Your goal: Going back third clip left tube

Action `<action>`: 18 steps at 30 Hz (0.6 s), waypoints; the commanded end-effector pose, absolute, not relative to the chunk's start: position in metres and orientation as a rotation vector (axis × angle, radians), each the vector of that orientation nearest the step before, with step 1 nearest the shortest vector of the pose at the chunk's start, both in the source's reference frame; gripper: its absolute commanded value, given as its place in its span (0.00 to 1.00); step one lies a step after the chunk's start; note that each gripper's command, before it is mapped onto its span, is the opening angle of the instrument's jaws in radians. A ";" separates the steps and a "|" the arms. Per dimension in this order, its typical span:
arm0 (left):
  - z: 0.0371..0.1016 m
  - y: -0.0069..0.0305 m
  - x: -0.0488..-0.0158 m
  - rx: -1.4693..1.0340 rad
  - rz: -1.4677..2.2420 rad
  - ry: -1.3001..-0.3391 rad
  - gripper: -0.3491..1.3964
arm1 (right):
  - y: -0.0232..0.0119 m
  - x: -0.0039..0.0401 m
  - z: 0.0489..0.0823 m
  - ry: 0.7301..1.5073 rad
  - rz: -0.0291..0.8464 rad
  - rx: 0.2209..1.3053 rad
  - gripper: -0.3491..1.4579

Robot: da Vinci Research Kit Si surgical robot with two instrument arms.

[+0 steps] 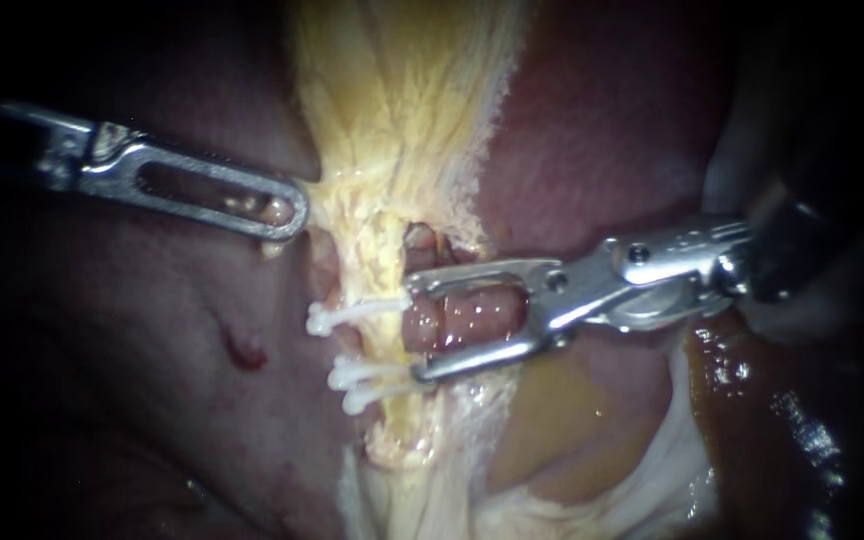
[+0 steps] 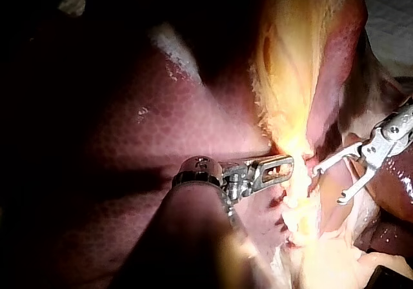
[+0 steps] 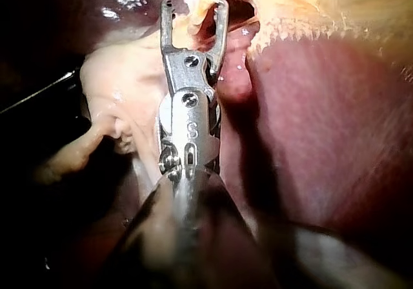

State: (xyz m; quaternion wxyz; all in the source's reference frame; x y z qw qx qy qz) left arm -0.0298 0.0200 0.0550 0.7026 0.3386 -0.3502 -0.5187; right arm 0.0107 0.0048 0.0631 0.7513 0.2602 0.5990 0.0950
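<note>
Endoscope view: nearest the camera lies the right instrument (image 1: 414, 330), its shaft coming in from the right. Its two thin jaws stand wide apart and grip nothing. A pinkish tube (image 1: 462, 318) shows in the gap between them; whether it touches either jaw cannot be told.

Just ahead of the jaw tips, a strand of yellow tissue (image 1: 402, 120) runs across the instrument's line. Three white clips (image 1: 347, 316) sit on this strand, their ends sticking out on the side away from the right instrument. One clip is just ahead of one jaw tip. The other two lie close together, just ahead of the other jaw tip. None of them is between the jaws.

Beyond the strand is the left instrument (image 1: 287, 212), which comes in from the left. Its windowed jaws lie together, clenched on the edge of the yellow tissue, and a bit of pale tissue shows in the window near the tip. Dark red liver (image 1: 132, 330) lies under and behind this instrument.

In the right wrist view the right instrument (image 3: 193, 8) again has its jaws spread, their tips at the edge of the yellow tissue (image 3: 335, 5).

In the left wrist view the left instrument (image 2: 287, 166) presses its closed tip into the yellow tissue (image 2: 290, 50). The right instrument (image 2: 327, 186) stands open just across the strand.
</note>
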 end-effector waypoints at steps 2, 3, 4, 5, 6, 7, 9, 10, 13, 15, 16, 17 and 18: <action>0.0551 0.0200 -0.0298 0.753 -1.154 -0.779 0.00 | 0.0050 0.0095 0.0621 1.304 0.204 0.553 0.47; 0.0552 0.0200 -0.0299 0.753 -1.154 -0.780 0.00 | 0.0051 0.0089 0.0616 1.300 0.200 0.544 0.47; 0.0552 0.0200 -0.0299 0.753 -1.154 -0.780 0.00 | 0.0052 0.0083 0.0612 1.293 0.194 0.536 0.47; 0.0553 0.0200 -0.0299 0.753 -1.154 -0.780 0.00 | 0.0054 0.0076 0.0607 1.286 0.187 0.523 0.47; 0.0553 0.0200 -0.0299 0.753 -1.154 -0.780 0.00 | 0.0055 0.0070 0.0604 1.281 0.187 0.518 0.47; 0.0553 0.0200 -0.0299 0.753 -1.154 -0.780 0.00 | 0.0057 0.0065 0.0600 1.280 0.183 0.509 0.47; 0.0553 0.0200 -0.0300 0.752 -1.154 -0.780 0.00 | 0.0060 0.0054 0.0593 1.277 0.180 0.496 0.47; 0.0553 0.0200 -0.0300 0.752 -1.154 -0.780 0.00 | 0.0062 0.0050 0.0591 1.276 0.179 0.492 0.47; 0.0554 0.0200 -0.0301 0.752 -1.154 -0.780 0.00 | 0.0066 0.0041 0.0585 1.273 0.178 0.485 0.47; 0.0555 0.0200 -0.0302 0.751 -1.154 -0.780 0.00 | 0.0068 0.0036 0.0582 1.272 0.180 0.485 0.47; 0.0557 0.0200 -0.0302 0.750 -1.154 -0.780 0.00 | 0.0069 0.0035 0.0582 1.272 0.180 0.486 0.47; 0.0559 0.0199 -0.0304 0.749 -1.154 -0.781 0.00 | 0.0069 0.0034 0.0582 1.272 0.180 0.486 0.47; 0.0561 0.0199 -0.0305 0.747 -1.154 -0.781 0.00 | 0.0069 0.0034 0.0582 1.270 0.178 0.487 0.47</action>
